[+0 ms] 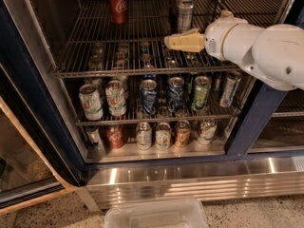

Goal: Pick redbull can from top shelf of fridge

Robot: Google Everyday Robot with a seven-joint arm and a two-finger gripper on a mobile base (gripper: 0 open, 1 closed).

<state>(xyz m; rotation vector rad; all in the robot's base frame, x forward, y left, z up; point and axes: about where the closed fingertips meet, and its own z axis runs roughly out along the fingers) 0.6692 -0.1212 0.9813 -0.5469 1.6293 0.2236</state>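
Red Coca-Cola can upright at back left, well apart from my gripper, which hangs right of centre. Below me, middle rack crowded: white-green cans left, blue cans centre, green can right. Lowest row: red can, pale cans. Clear plastic bin on speckled floor.
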